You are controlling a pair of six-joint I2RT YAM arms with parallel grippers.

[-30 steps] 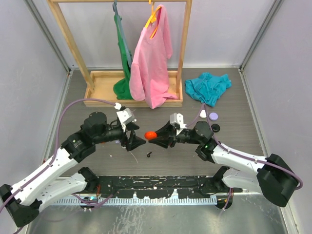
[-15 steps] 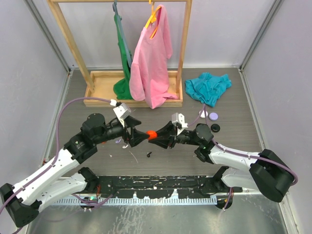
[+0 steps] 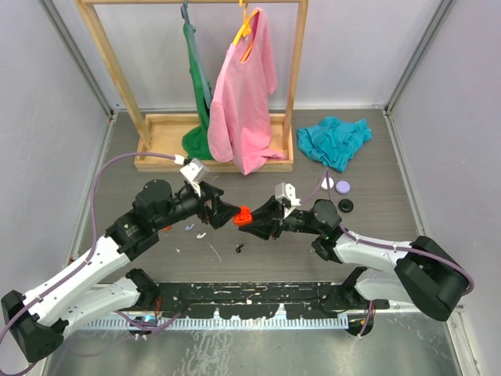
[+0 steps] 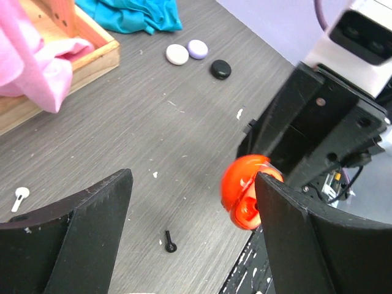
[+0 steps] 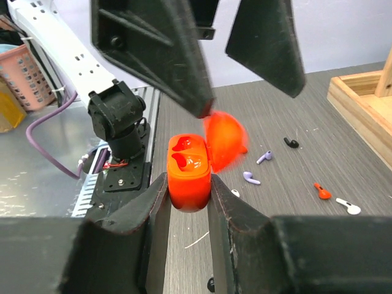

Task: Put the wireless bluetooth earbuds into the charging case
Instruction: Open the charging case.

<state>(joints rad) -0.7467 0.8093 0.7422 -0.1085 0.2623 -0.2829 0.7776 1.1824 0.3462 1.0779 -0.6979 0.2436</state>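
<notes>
My right gripper (image 5: 187, 184) is shut on the red-orange charging case (image 5: 188, 171) and holds it above the table, its lid (image 5: 223, 139) swung open and both sockets empty. The case also shows in the top view (image 3: 243, 215) and the left wrist view (image 4: 245, 191). My left gripper (image 4: 193, 202) is open and empty, its right finger beside the lid. Earbuds lie on the table: two lilac (image 5: 264, 157) (image 5: 251, 178), a black (image 5: 291, 143), a red (image 5: 322, 191), a white (image 5: 348, 206), and another black (image 4: 169, 242).
White (image 3: 327, 183), lilac (image 3: 343, 186) and black (image 3: 346, 205) cases lie at the right. A wooden clothes rack base (image 3: 160, 125) with green and pink garments stands at the back, with a teal cloth (image 3: 333, 141) beside it. The black rail (image 3: 250, 298) runs along the near edge.
My left gripper met the case held by the right gripper, then moved a little toward the back of the table. The case lid now stands open.
</notes>
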